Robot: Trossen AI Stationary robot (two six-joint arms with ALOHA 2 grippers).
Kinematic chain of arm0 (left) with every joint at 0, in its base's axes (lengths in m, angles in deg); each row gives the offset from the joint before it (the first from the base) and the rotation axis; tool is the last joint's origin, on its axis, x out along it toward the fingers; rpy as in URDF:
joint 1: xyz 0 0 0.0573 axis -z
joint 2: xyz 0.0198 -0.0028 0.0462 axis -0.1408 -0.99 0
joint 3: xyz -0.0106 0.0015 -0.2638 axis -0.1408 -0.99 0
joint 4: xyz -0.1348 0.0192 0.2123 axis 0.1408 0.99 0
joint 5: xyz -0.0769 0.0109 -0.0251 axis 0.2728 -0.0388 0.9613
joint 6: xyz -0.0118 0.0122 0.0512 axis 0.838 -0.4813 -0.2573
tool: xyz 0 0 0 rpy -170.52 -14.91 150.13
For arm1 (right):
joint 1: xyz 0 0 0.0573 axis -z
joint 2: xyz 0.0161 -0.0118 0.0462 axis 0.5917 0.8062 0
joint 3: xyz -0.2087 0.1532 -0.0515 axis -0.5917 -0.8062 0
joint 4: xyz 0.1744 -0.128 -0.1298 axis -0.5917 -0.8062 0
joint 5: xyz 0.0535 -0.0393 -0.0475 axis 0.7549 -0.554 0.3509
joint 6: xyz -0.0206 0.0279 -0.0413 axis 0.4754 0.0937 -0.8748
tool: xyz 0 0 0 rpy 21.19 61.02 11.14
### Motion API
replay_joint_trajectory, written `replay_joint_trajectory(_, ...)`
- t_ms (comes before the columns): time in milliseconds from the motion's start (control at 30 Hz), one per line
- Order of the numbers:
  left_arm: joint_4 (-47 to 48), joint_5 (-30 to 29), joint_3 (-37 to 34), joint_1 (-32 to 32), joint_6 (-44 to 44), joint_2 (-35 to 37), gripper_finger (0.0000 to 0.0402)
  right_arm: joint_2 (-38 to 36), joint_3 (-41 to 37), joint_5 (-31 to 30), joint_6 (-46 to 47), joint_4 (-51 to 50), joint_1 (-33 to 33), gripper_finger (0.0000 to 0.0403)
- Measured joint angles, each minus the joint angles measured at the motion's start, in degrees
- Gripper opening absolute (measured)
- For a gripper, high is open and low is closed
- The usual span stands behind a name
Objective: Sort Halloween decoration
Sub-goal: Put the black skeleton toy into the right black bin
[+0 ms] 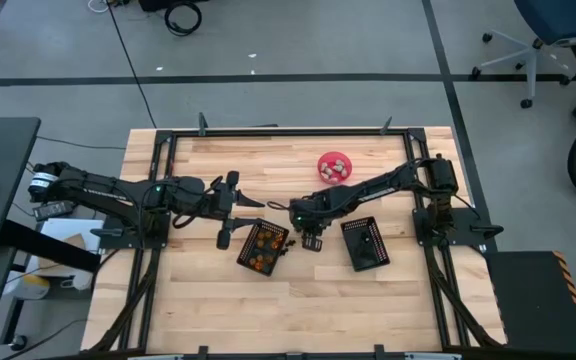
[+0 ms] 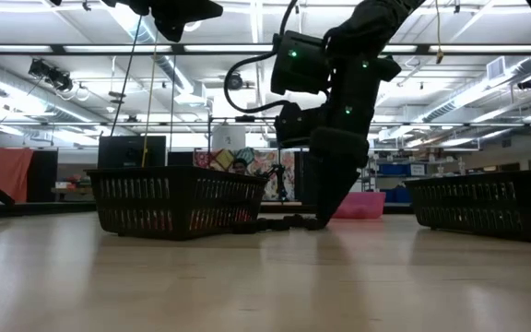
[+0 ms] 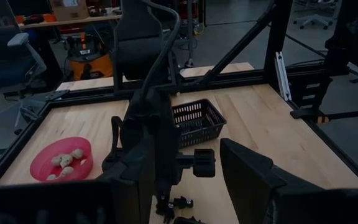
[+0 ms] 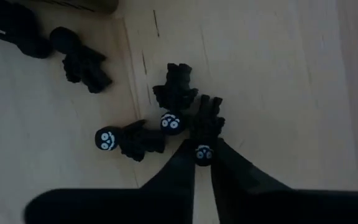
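Note:
The Halloween decoration pieces are sorted into groups. Orange ones fill the left mesh basket point(image 1: 264, 247), black ones lie in the right basket point(image 1: 365, 243), and pale ones sit in the pink bowl point(image 1: 335, 167). Several black figures with white faces point(image 4: 132, 138) lie on the wood between the baskets. My right gripper point(image 4: 204, 163) point(image 1: 311, 236) points down among them, shut on one black figure. My left gripper point(image 1: 230, 208) point(image 3: 190, 177) hovers open above the table, to the left of the orange basket, and touches nothing. My right gripper pinches one black figure by its round, white-faced head point(image 4: 204, 153) between its two fingertips point(image 4: 180, 169). The fingers come from above, pointing down. The figure's body point(image 4: 209, 118) sticks out past the tips and lies on the table, close against a neighbouring figure.
In the low view the left basket point(image 2: 178, 198) stands close to the left of the right gripper point(image 2: 321, 214), with the other basket point(image 2: 487, 205) farther right and the pink bowl point(image 2: 362, 205) behind. Black frame rails point(image 1: 268, 133) edge the table. Bare wood lies toward the near edge.

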Motion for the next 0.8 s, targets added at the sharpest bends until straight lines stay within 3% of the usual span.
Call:
replay_joint_trajectory(433,0.2,0.0,0.0,0.0,-0.1,0.0,0.0155,-5.0,-0.2,0.5,1.2,-3.6,1.0,0.003)
replay_joint_trajectory(800,0.3,0.0,0.0,0.0,-0.1,0.0,0.0155,-17.6,-0.2,6.5,8.0,-22.0,-1.8,0.0031)
